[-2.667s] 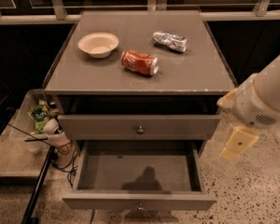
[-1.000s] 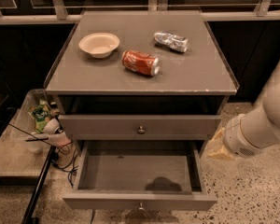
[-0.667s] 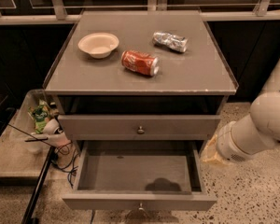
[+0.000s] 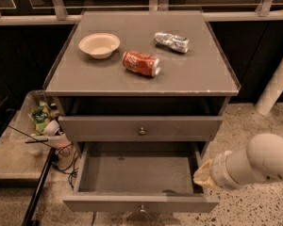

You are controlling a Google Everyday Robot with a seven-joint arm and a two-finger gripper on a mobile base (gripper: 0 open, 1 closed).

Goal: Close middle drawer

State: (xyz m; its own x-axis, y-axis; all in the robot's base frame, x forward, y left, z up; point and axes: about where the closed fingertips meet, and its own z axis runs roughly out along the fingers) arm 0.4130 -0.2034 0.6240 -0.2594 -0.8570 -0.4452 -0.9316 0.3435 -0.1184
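Note:
The middle drawer (image 4: 139, 202) is pulled far out of the grey cabinet. Its wide shallow box is empty, and its flat grey front carries a small round knob (image 4: 141, 208) at the bottom of the view. My gripper (image 4: 203, 173) shows as a cream tip on the white arm (image 4: 254, 163), which comes in from the right. It sits right next to the drawer's right side wall, close to the front corner and a little above the front panel. I cannot tell whether it touches the drawer.
Above it is a shut drawer front (image 4: 140, 126) with its knob. On the cabinet top (image 4: 193, 74) are a cream bowl (image 4: 99, 44), a red can on its side (image 4: 141, 63) and a crushed silver can (image 4: 171, 42). A bin of clutter (image 4: 42, 121) stands at the left, with cables beside it.
My arm has dropped lower and swung in, bringing the gripper down next to the drawer's right front corner. The drawer has stayed pulled out.

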